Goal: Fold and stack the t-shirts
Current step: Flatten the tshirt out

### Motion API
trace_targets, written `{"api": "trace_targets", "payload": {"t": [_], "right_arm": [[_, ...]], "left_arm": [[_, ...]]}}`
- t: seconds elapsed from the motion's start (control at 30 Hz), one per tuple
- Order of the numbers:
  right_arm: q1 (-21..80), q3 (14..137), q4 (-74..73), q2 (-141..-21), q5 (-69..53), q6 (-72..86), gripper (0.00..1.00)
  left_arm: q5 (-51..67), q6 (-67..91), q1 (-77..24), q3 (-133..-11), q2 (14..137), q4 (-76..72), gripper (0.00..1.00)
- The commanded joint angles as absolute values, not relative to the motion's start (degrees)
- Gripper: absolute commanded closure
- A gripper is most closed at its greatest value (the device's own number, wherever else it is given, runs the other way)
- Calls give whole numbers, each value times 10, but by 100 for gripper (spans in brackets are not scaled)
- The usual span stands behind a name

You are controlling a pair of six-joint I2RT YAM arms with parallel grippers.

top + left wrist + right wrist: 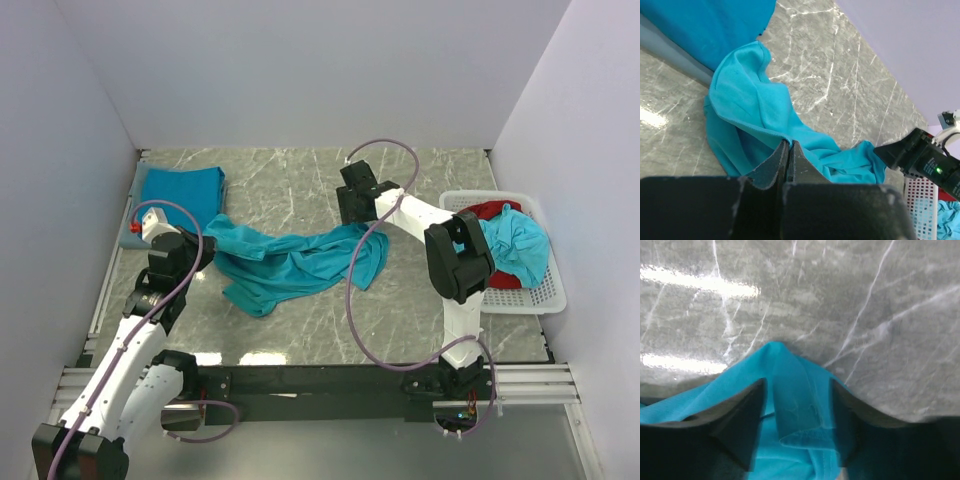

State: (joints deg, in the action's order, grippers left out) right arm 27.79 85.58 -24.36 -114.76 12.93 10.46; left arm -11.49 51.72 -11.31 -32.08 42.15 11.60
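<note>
A crumpled teal t-shirt [290, 262] lies stretched across the middle of the table. My left gripper [205, 250] is at its left end and is shut on an edge of the cloth; this shows in the left wrist view [787, 143] with the t-shirt [750, 95] bunched beyond the tips. My right gripper [358, 220] is at the shirt's right end. In the right wrist view it [797, 382] is open, with a raised fold of the t-shirt [790, 405] between its jaws. A folded teal t-shirt [180, 188] lies at the back left and also shows in the left wrist view [705, 25].
A white lattice basket [545, 295] stands at the right edge, holding a red garment [490, 210] and another teal t-shirt [515, 245]. Walls close in the table on the left, back and right. The right arm [920, 160] shows in the left wrist view.
</note>
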Motion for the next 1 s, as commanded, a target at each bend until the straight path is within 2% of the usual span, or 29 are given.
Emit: {"api": "trace_targets", "payload": {"t": [0.0,0.1,0.2,0.23,0.4,0.6,0.8,0.97], "right_arm": [[280,861,-258,-1144,141,82,44],[279,862,-265,-1146,140,80,63],[278,861,-275,-1144,147,87,95],[277,858,-274,-1137,149,90,100],[277,825,-258,-1089,170,96,100],[277,799,-246,-948,235,92,100],[278,816,-275,-784,267,83,100],[279,841,-305,-635,244,81,100]], "left_arm": [[-134,508,-110,-323,411,110,99],[-141,507,-110,-327,413,111,100],[-142,507,-110,-331,420,112,99],[-141,507,-110,-333,422,111,99],[-143,511,-110,-342,425,113,100],[-152,505,-110,-384,399,104,100],[-187,488,-110,-483,365,102,99],[-189,451,-110,-598,343,103,99]]}}
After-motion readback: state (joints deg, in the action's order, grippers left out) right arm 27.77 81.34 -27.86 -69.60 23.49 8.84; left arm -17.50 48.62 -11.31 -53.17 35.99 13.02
